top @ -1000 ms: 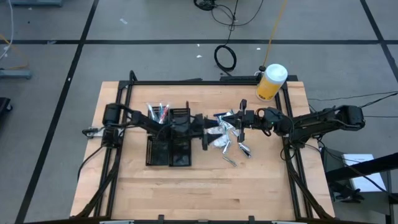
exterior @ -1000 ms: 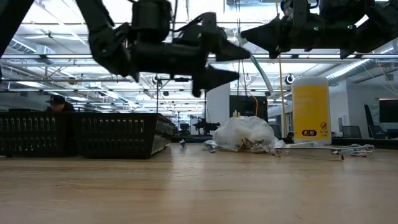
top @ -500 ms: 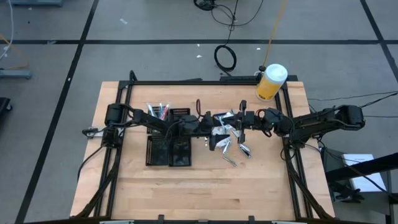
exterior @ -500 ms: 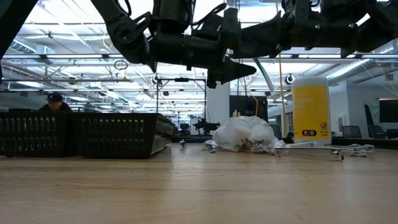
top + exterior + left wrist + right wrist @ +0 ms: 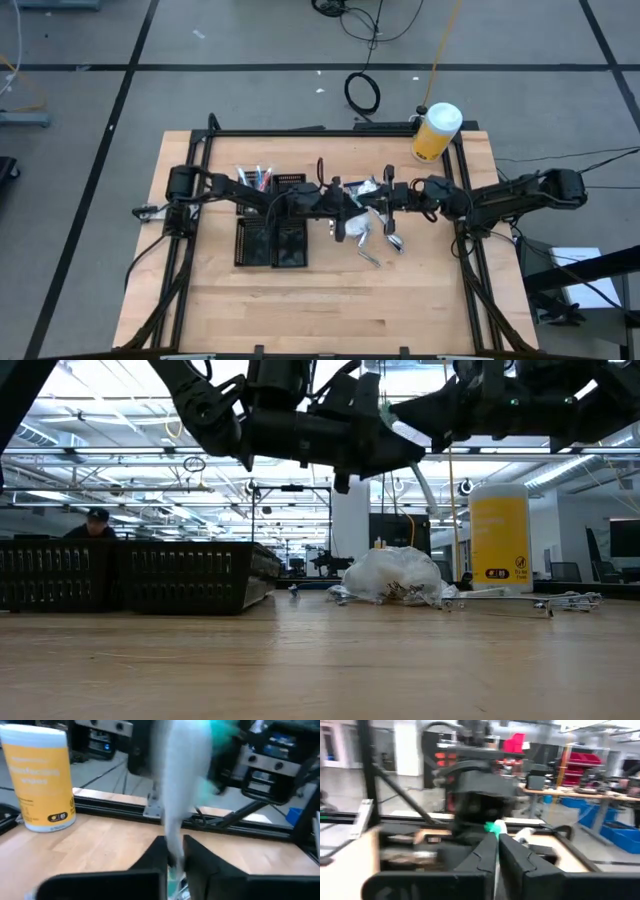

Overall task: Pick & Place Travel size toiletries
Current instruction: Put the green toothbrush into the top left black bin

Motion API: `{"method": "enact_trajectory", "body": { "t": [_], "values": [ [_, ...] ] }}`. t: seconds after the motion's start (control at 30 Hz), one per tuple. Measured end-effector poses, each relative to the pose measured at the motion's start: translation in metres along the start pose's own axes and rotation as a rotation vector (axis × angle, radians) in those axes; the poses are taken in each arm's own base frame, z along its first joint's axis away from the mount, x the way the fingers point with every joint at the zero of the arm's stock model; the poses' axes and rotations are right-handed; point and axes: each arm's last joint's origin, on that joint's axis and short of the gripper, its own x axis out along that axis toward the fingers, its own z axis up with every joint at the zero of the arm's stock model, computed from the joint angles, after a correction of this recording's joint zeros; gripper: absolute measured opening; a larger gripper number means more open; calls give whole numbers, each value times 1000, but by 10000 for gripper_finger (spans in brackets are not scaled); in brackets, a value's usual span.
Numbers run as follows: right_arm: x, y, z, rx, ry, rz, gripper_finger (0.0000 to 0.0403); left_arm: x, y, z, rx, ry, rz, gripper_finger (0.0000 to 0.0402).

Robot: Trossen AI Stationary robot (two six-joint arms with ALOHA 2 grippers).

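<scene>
The left gripper (image 5: 174,856) and right gripper (image 5: 497,851) meet in mid-air above the table (image 5: 400,300), both pinching the same thin white stick with a green tip (image 5: 182,780). Should either arm pull away while both clamp, the slim, smooth stick could bend or slip and drop. The other toiletries (image 5: 372,232) lie loose beside the ribbed black tray (image 5: 272,242).

The near half of the surface (image 5: 330,300) lies bare. Mid-surface is crowded: black tray (image 5: 272,240), toiletry pile (image 5: 372,232), and both hands apparently meeting above them. Yellow jar (image 5: 434,132) blocks the far corner.
</scene>
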Motion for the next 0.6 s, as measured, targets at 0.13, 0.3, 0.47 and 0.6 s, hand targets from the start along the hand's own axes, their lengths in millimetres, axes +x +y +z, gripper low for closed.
{"method": "enact_trajectory", "body": {
  "t": [0.13, 0.3, 0.47, 0.6],
  "values": [
    [0, -1, -4, -13, 49, -16, 69, -8, 0, 12, -2, 81, -3, 26],
    [-1, -2, -7, -48, 81, -63, 158, -24, -5, 26, 41, 193, 14, 10],
    [-3, -3, -5, -45, 92, -96, 219, -51, -3, 35, 74, 298, 157, 14],
    [-8, -4, -3, -2, 114, -99, 238, -92, 2, 35, 73, 377, 340, 10]
  ]
}}
